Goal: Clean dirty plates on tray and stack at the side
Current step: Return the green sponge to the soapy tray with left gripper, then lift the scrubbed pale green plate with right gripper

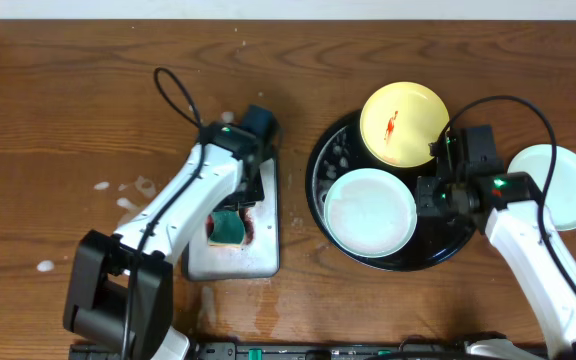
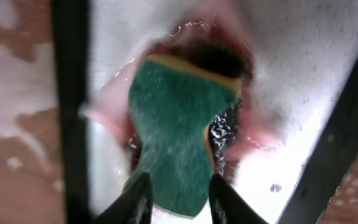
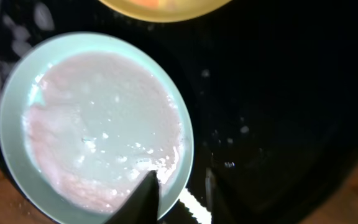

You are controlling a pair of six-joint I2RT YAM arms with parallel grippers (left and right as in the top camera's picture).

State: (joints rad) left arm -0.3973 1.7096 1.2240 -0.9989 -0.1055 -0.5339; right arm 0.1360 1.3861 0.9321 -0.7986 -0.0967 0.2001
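The black tray [image 1: 320, 165] holds a pale yellow plate [image 1: 403, 122] with a red smear and a mint-green plate [image 1: 370, 212] coated with a pinkish soapy film. A second mint-green plate [image 1: 558, 185] lies on the table right of the tray. My right gripper [image 1: 430, 195] straddles the soapy plate's right rim, one finger inside [image 3: 180, 183] and one over the tray [image 3: 278, 93], partly open. The soapy plate [image 3: 92, 130] and the yellow plate's edge [image 3: 166, 7] show in the right wrist view. My left gripper [image 2: 180, 196] hovers over the near end of a green sponge [image 2: 179, 124].
The sponge [image 1: 230, 228] lies in a pink puddle on a rectangular grey-white tray [image 1: 268, 250], which also shows in the left wrist view [image 2: 303, 62]. Foam drops [image 1: 128, 195] dot the wood on the left. Cables loop above both arms.
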